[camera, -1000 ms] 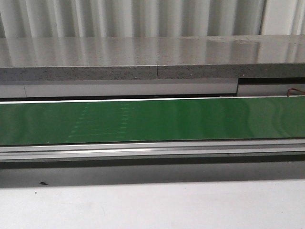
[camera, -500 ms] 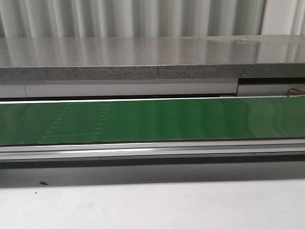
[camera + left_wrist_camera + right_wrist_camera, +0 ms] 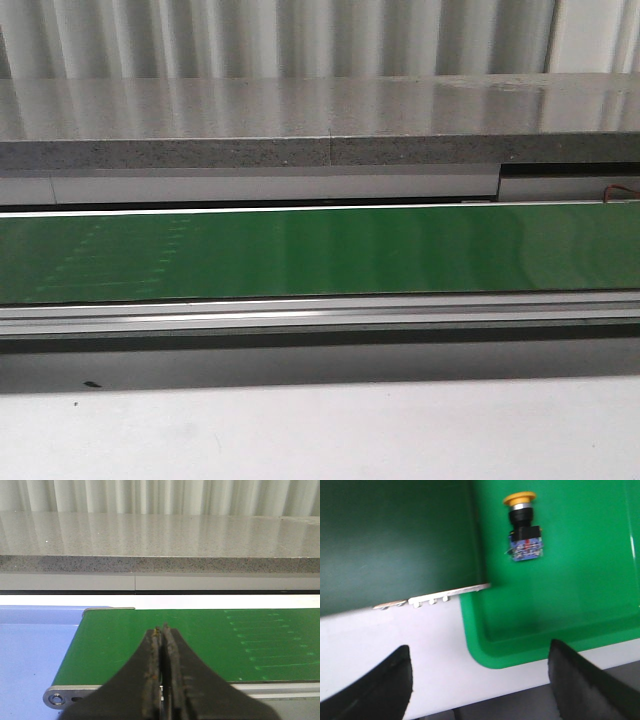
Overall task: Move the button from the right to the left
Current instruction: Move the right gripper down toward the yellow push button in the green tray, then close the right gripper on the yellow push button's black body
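Yellow mushroom cap, dark collar, blue-and-clear contact block on the button [image 3: 522, 527]. Bright green tray [image 3: 560, 625] beneath it. Dark green conveyor belt [image 3: 400, 250] with faint pale dashed lines, silver rails along both edges. Speckled grey stone ledge [image 3: 250, 125] behind. White worktop [image 3: 320, 430]. Black fingers on the left gripper [image 3: 161, 635].
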Controlling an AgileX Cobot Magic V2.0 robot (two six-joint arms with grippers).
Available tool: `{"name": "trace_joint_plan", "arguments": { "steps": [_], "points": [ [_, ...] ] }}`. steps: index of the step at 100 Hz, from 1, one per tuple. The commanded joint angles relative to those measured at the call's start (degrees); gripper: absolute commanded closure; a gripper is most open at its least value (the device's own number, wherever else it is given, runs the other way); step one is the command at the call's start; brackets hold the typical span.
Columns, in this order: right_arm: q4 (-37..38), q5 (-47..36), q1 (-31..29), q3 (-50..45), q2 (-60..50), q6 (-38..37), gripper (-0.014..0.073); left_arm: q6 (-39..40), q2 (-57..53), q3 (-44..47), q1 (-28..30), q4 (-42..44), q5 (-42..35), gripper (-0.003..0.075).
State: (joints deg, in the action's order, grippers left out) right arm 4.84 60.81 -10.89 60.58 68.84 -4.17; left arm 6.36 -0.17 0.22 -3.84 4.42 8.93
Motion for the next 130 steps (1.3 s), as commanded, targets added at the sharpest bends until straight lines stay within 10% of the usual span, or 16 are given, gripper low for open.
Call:
{"name": "trace_joint_plan", "arguments": {
  "steps": [1,35,109,130],
  "points": [
    [1.5,-2.0,-4.0,4.0,3.3,0.9,0.0032,0.5,-1.9,2.1,0.1,0.0,-4.3,0.0741],
    [1.5,-3.7,-13.3,9.2,18.9,1.7,0.0032,0.5,-1.9,2.1,0.1,0.0,-4.3,0.0741],
    [-5.8,-6.2,-13.5,16.4,39.3,14.2,0.0035,0.5,-1.9,2.1,0.1,0.0,-4.3,0.0741],
    [-5.8,-7.0,-13.5,16.7,39.8,14.3,0.0293,0.5,-1.9,2.1,0.1,0.0,-4.3,0.0741]
  ]
}}
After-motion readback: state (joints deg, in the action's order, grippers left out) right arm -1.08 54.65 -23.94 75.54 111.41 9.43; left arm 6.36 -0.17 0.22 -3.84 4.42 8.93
